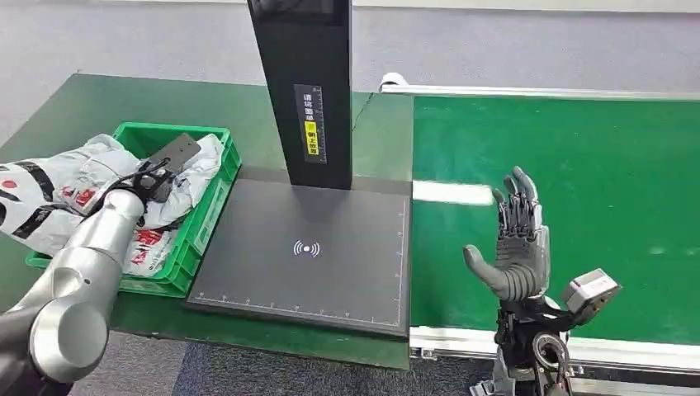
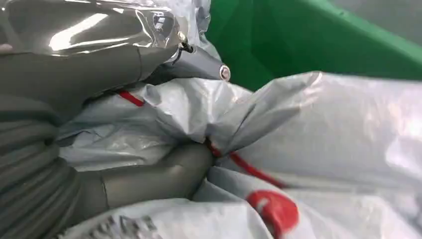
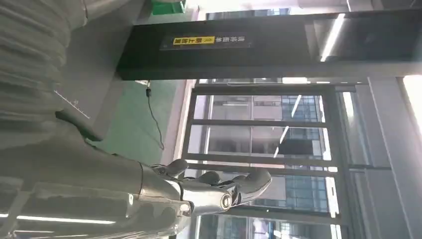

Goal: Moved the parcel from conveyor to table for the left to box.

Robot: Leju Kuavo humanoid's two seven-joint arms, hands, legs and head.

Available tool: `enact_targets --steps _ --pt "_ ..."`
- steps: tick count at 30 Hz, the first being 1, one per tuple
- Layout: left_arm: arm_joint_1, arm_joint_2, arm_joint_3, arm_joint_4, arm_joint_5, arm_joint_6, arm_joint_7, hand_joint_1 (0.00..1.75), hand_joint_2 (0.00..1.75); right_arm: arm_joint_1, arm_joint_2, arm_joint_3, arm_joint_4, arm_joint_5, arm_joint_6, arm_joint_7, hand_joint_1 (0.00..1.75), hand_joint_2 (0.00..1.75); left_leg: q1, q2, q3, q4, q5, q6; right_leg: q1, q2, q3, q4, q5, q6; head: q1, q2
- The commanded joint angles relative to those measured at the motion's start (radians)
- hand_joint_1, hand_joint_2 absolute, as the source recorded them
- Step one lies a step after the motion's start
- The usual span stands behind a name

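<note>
Unreadable yellow-and-white label on black post; wireless symbol on scanner pad

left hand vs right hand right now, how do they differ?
The left hand is down in the green crate, resting on a grey parcel; the right hand holds nothing. The left hand's fingers are pressed into the plastic; the right hand's are spread, upright over the green conveyor. Both are on silver arms.

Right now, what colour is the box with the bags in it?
Green. The crate shows best in the head view, holding grey parcels with red marks.
</note>
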Motion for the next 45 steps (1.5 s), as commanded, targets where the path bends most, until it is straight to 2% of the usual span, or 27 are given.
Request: enact_targets --steps 1,5,15,17,19,21,22,23,26,27,28,30,31,33,34,36,38,39,41,42,43,44,45 --pt "0.033 -0.029 -0.024 -0.01 -0.007 0.324 -0.068 0.0 1.75 0.036 0.015 -0.047 -0.061 -0.002 0.0 0.012 0.0 1.75 0.0 -0.002 0.001 -0.001 0.001 0.0 -0.001 -0.001 0.001 -0.001 0.0 0.0 0.0 0.0" --pt "0.061 -0.027 -0.044 -0.088 0.019 0.524 -0.168 0.0 1.75 0.034 0.004 -0.037 -0.064 -0.001 0.003 0.013 0.0 1.75 0.0 -0.002 0.0 -0.001 0.0 0.0 0.0 -0.001 0.001 -0.001 0.0 0.0 0.0 0.0" --pt "0.163 -0.046 -0.091 -0.299 0.171 0.717 -0.353 0.0 1.75 0.038 -0.005 -0.011 -0.052 0.003 -0.014 0.003 0.0 1.75 0.0 -0.001 0.0 -0.001 0.001 0.0 0.0 0.0 0.0 -0.001 0.0 0.0 0.0 0.0" --pt "0.237 -0.06 -0.12 -0.454 0.255 0.77 -0.427 0.0 1.75 0.034 -0.009 -0.002 -0.04 0.011 -0.022 0.011 0.0 1.75 0.0 -0.002 0.0 -0.001 0.001 0.0 0.0 -0.001 0.001 -0.001 0.0 0.0 0.0 0.0" --pt "0.268 -0.066 -0.129 -0.522 0.287 0.78 -0.438 0.0 1.75 0.033 -0.011 0.001 -0.036 0.014 -0.026 0.013 0.0 1.75 0.0 -0.002 0.001 -0.002 0.0 0.001 0.0 0.0 0.001 -0.002 0.0 0.001 0.0 0.0" --pt "0.357 -0.084 -0.169 -0.68 0.388 0.804 -0.525 0.0 1.75 0.037 -0.016 0.021 -0.032 0.026 -0.036 0.026 0.0 1.75 0.0 -0.001 0.0 -0.001 0.0 0.0 0.0 0.0 0.0 -0.001 0.0 0.0 0.0 0.0" --pt "0.379 -0.089 -0.179 -0.719 0.395 0.809 -0.518 0.0 1.75 0.039 -0.017 0.026 -0.032 0.03 -0.042 0.028 0.0 1.75 0.0 -0.001 0.0 -0.001 0.0 0.0 0.0 0.0 0.0 -0.001 0.0 0.0 0.0 0.0" --pt "0.441 -0.11 -0.204 -0.826 0.487 0.806 -0.608 0.0 1.75 0.041 -0.024 0.043 -0.029 0.049 -0.057 0.04 0.0 1.75 0.0 -0.001 0.001 -0.002 0.0 0.001 0.0 0.0 0.002 -0.002 0.0 0.001 0.0 0.0" --pt "0.545 -0.124 -0.279 -0.98 0.498 0.81 -0.678 0.0 1.75 0.029 -0.033 0.072 -0.009 0.061 -0.068 0.045 0.0 1.75 -0.001 -0.001 0.002 -0.002 0.0 0.001 -0.001 0.001 0.002 -0.003 0.0 0.001 0.0 0.0" --pt "0.598 -0.14 -0.315 -1.061 0.571 0.778 -0.748 0.0 1.75 0.012 -0.041 0.092 0.006 0.075 -0.077 0.046 0.0 1.75 -0.001 0.0 0.001 -0.002 -0.001 0.001 -0.001 0.001 0.001 -0.002 0.0 0.001 0.0 0.0" --pt "0.618 -0.15 -0.325 -1.082 0.569 0.78 -0.745 0.0 1.75 0.003 -0.041 0.098 0.014 0.078 -0.08 0.047 0.0 1.75 -0.001 0.0 0.0 -0.001 -0.001 0.001 -0.001 0.001 0.0 -0.002 0.0 0.001 0.0 0.0" --pt "0.67 -0.168 -0.387 -1.176 0.713 0.641 -0.816 0.0 1.75 -0.033 -0.054 0.129 0.039 0.118 -0.112 0.051 0.0 1.75 -0.001 0.0 0.0 -0.001 -0.001 0.001 -0.001 0.002 0.0 -0.002 0.0 0.001 0.0 0.0" --pt "0.674 -0.175 -0.393 -1.181 0.712 0.643 -0.816 0.0 1.75 -0.037 -0.055 0.131 0.041 0.118 -0.113 0.051 0.0 1.75 -0.001 0.001 -0.001 0.0 -0.001 0.001 -0.001 0.002 -0.001 -0.001 0.0 0.001 0.0 0.0" --pt "0.693 -0.181 -0.447 -1.213 0.814 0.457 -0.827 0.0 1.75 -0.08 -0.071 0.165 0.081 0.122 -0.116 0.05 0.0 1.75 -0.001 0.001 -0.001 0.0 -0.001 0.001 -0.001 0.002 0.0 -0.002 0.0 0.001 0.0 0.0" --pt "0.696 -0.188 -0.449 -1.212 0.813 0.458 -0.827 0.0 1.75 -0.09 -0.071 0.168 0.094 0.123 -0.116 0.05 0.0 1.75 0.0 0.0 -0.001 0.0 -0.001 0.001 -0.001 0.001 0.0 -0.001 0.0 0.001 0.0 0.0" --pt "0.699 -0.183 -0.487 -1.178 0.958 0.202 -0.781 0.0 1.75 -0.132 -0.076 0.201 0.149 0.149 -0.154 0.075 0.0 1.75 0.0 0.001 -0.001 0.0 -0.001 0.001 -0.001 0.002 0.0 -0.002 0.0 0.001 0.0 0.0" --pt "0.703 -0.189 -0.494 -1.143 0.968 0.143 -0.789 0.0 1.75 -0.16 -0.068 0.217 0.186 0.146 -0.16 0.079 0.0 1.75 0.0 0.002 0.0 -0.001 -0.001 0.001 -0.001 0.003 0.0 -0.002 0.001 0.001 0.0 0.0" --pt "0.699 -0.193 -0.513 -1.094 1.026 0.029 -0.754 0.0 1.75 -0.18 -0.063 0.237 0.224 0.152 -0.167 0.106 0.0 1.75 -0.001 0.001 0.001 -0.002 -0.001 0.001 -0.001 0.003 0.001 -0.002 0.001 0.001 0.0 0.0" --pt "0.693 -0.209 -0.521 -1.017 1.08 -0.047 -0.737 0.0 1.75 -0.203 -0.051 0.257 0.27 0.158 -0.181 0.116 0.0 1.75 -0.001 0.002 0.002 -0.003 0.0 0.001 -0.001 0.004 0.002 -0.003 0.002 0.001 0.0 0.0" --pt "0.673 -0.212 -0.546 -0.924 1.091 -0.091 -0.671 0.0 1.75 -0.222 -0.039 0.265 0.322 0.159 -0.193 0.181 0.0 1.75 -0.001 0.002 0.003 -0.003 -0.001 0.001 -0.001 0.003 0.002 -0.003 0.001 0.001 0.0 0.0" --pt "0.663 -0.215 -0.549 -0.886 1.094 -0.091 -0.684 0.0 1.75 -0.23 -0.038 0.272 0.34 0.16 -0.194 0.18 0.0 1.75 -0.001 0.0 0.003 -0.002 -0.001 0.0 -0.001 0.001 0.003 -0.002 0.0 0.0 0.0 0.0" --pt "0.635 -0.226 -0.556 -0.783 1.143 -0.136 -0.635 0.0 1.75 -0.248 -0.028 0.271 0.394 0.142 -0.193 0.227 0.0 1.75 -0.001 0.0 0.004 -0.003 0.0 0.001 -0.001 0.002 0.004 -0.004 0.001 0.001 0.0 0.0" --pt "0.609 -0.234 -0.564 -0.709 1.106 -0.07 -0.637 0.0 1.75 -0.261 -0.028 0.279 0.438 0.142 -0.199 0.281 0.0 1.75 -0.001 0.0 0.004 -0.003 0.0 0.001 -0.001 0.001 0.004 -0.004 0.001 0.001 0.0 0.0"
